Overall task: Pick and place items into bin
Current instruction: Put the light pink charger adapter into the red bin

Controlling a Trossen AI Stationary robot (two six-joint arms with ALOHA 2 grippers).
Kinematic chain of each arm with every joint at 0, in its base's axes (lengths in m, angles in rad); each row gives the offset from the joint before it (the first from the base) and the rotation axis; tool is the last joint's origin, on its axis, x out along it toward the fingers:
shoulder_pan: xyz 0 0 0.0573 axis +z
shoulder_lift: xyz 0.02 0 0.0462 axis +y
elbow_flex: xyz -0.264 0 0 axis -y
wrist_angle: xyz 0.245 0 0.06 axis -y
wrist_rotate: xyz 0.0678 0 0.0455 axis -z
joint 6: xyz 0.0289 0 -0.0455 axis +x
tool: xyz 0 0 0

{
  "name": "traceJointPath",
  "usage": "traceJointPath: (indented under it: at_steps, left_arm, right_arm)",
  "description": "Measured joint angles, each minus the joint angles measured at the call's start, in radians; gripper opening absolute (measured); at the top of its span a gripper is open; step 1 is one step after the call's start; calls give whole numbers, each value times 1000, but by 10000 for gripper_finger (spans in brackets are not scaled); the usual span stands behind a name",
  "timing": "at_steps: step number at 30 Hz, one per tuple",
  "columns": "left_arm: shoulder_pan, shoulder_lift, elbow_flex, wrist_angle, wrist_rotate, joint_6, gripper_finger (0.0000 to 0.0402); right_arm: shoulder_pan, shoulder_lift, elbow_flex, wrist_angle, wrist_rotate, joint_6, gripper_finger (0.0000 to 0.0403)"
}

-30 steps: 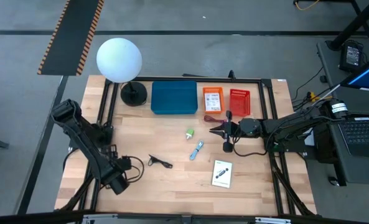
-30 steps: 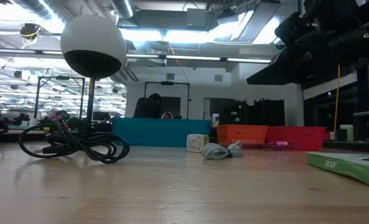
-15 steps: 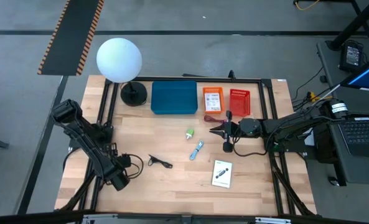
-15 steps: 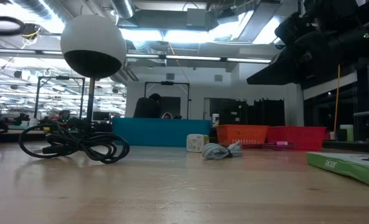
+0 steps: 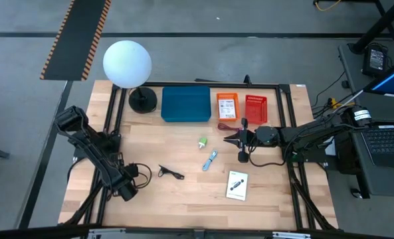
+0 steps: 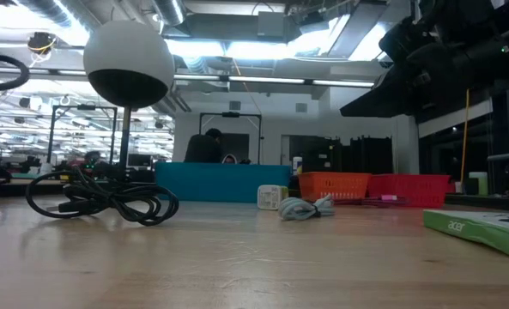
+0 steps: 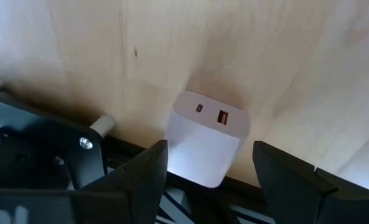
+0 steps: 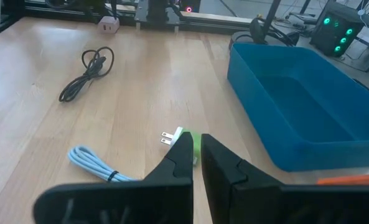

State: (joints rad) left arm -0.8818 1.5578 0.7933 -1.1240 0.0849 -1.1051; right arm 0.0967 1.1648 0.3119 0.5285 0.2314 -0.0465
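A rigid, light white charger [image 7: 206, 146] is framed by the spread left hand [image 7: 210, 171], its flat sides likely offering the best grip; the right hand [image 8: 196, 163] hangs pressed together.

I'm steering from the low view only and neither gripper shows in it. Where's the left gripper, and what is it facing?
Observer: The left gripper is open near the table's front-left corner, facing a white USB charger at the table edge.
Operator: And the right one?
Observer: The right gripper is shut, pointing toward the green-white plug adapter mid-table.
Operator: Anything in the bin yet?
Observer: Nothing shows inside the blue bin.
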Motion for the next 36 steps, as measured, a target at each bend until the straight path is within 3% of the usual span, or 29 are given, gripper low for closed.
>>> traceJointPath:
  at_steps: [10,18,27,36]
  left_arm:
    - [0,0,-48,16,2,-7,230]
    - [0,-3,-76,128,9,-9,230]
    - [1,-8,-83,157,39,-35,195]
    - [0,-6,-65,164,34,-53,194]
  right_arm:
    - [0,0,0,0,0,1,14]
    - [0,0,0,0,0,15,14]
    - [0,0,0,0,0,14,14]
    - [0,0,0,-1,0,15,14]
